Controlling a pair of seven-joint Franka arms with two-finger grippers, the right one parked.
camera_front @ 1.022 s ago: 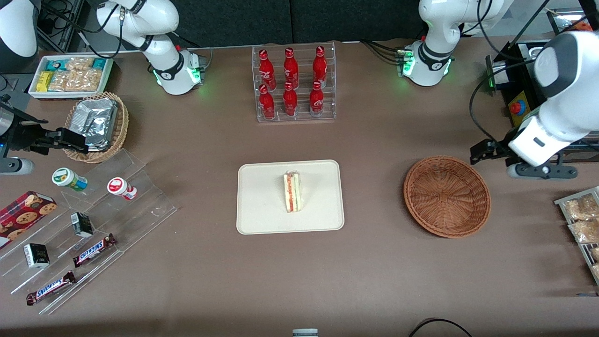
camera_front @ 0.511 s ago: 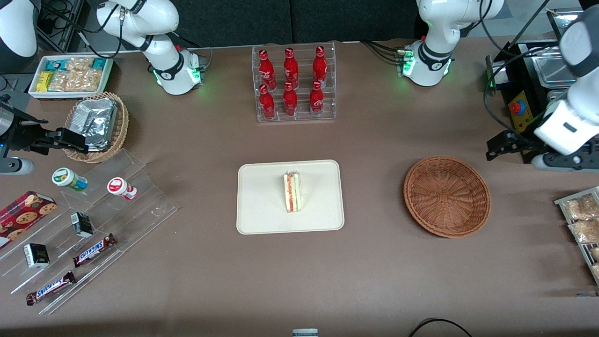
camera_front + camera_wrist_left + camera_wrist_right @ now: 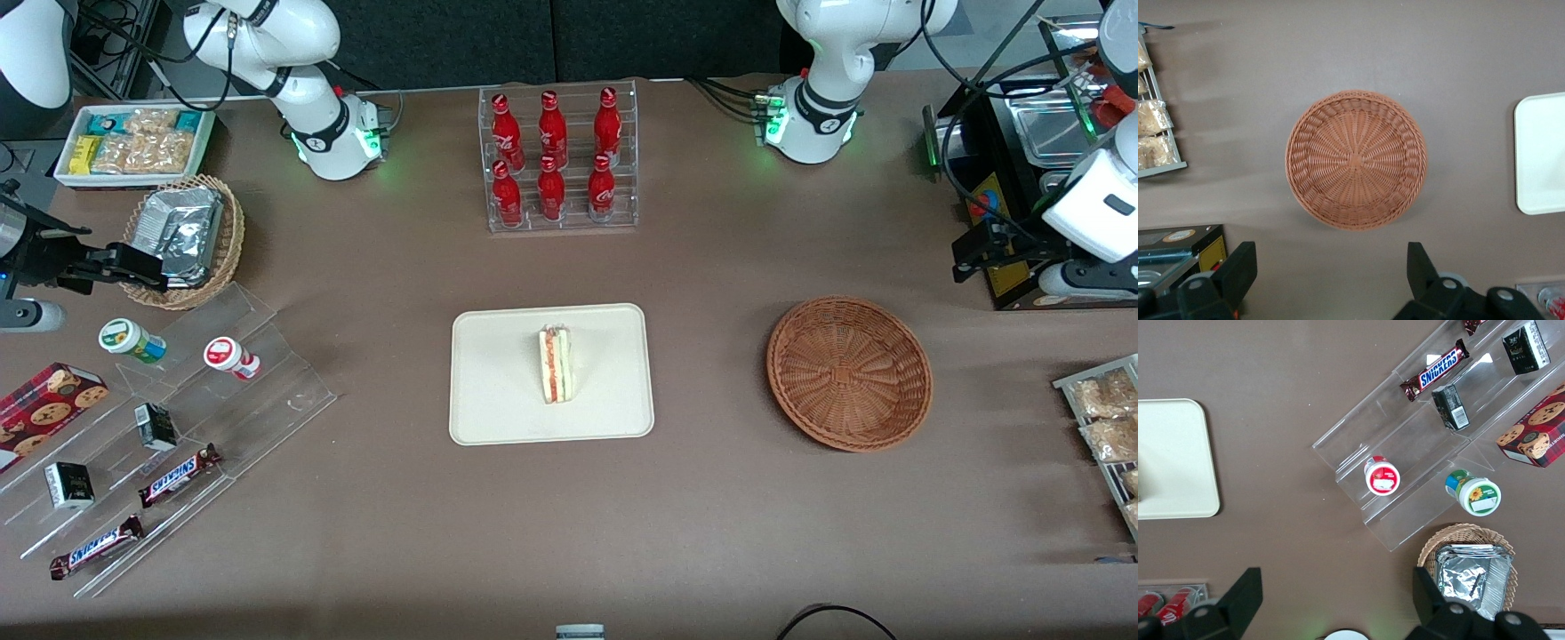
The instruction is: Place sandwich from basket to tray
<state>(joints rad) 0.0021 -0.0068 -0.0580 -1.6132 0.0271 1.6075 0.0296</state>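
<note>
the sandwich [image 3: 556, 364] lies on the cream tray [image 3: 498, 409], well apart from the claw toward the parked arm's end, and the wicker basket [image 3: 849, 373] nearer the claw is empty. the claw [image 3: 965, 258] hangs above the surface at the working arm's end with its fingers [image 3: 1238, 270] spread apart, gripping nothing. the placing looks done, so the sound move is a clean retreat, staying high and clear of the basket.

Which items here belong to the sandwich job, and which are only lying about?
Job: sandwich lying on the tray; basket, nothing in it; gripper, open, raised above the table toward the working arm's end.
Lying about: cola bottles, Snickers bars, foil packets, cookie box.
</note>
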